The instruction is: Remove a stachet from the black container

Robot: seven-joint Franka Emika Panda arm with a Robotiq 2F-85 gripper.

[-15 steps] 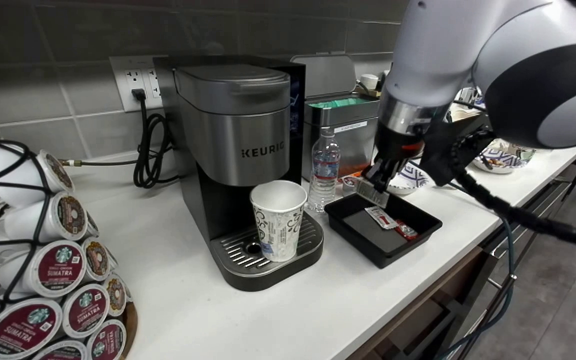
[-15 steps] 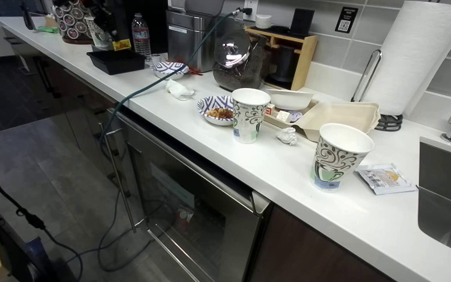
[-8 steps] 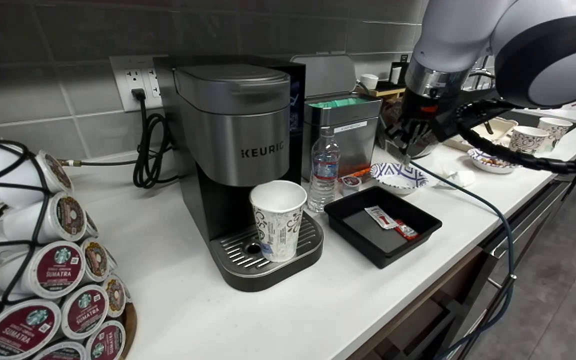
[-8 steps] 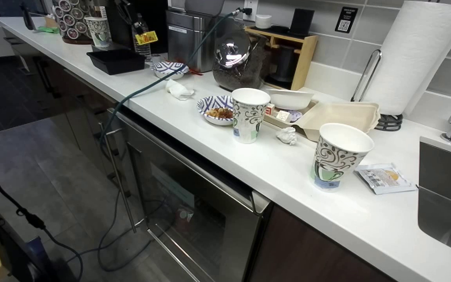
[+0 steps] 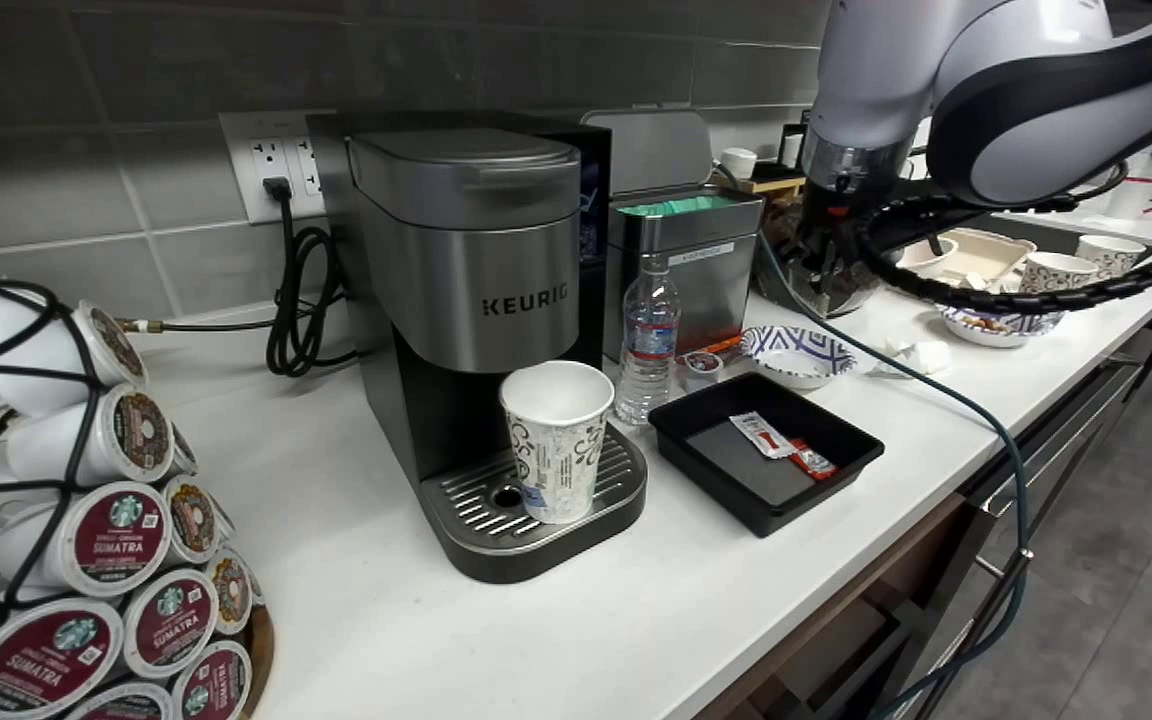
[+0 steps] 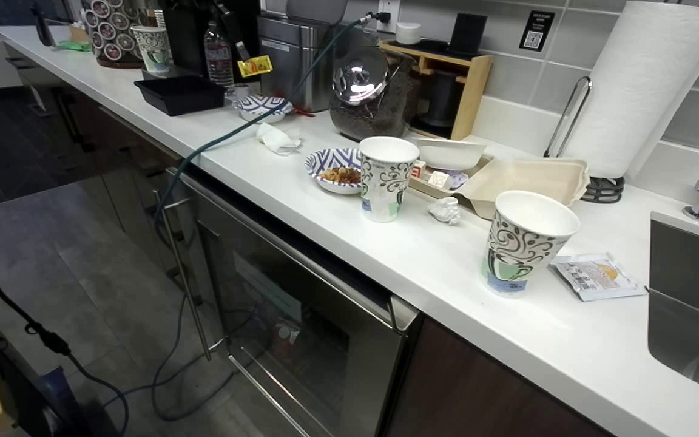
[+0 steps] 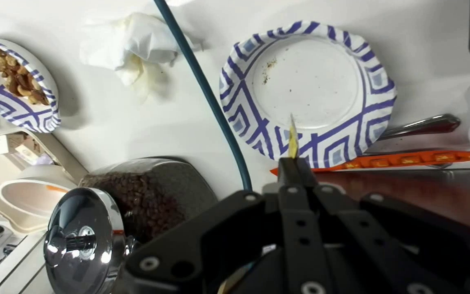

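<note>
The arm [image 5: 966, 110] is the largest thing, and if it swings back low over the black container [image 5: 739, 464], it could, I think, strike what stands around. The teal cable [image 7: 215, 104] passes near the container, not touching it; in the wrist view it goes out of sight at the arm's end, and I cannot tell how close it really is, so a hasty descent could catch it. The water bottle [image 5: 650, 335], upright just beside the container, would probably fall from a sideways knock. The paper bowl [image 7: 312, 85], also near the container, looks used, and what is dropped might land in it. The gripper [image 7: 294, 160], raised beyond the container, is closed almost entirely, with only the thin yellow sachet [image 6: 255, 65] pinched in it, so the removing seems already done. However, the hold appears to be near one edge, therefore a jerk could make the sachet turn or slip. A white sachet [image 5: 762, 436] and a red sachet [image 5: 813, 459] lie inside the container; reaching back there could disturb them without need.
</note>
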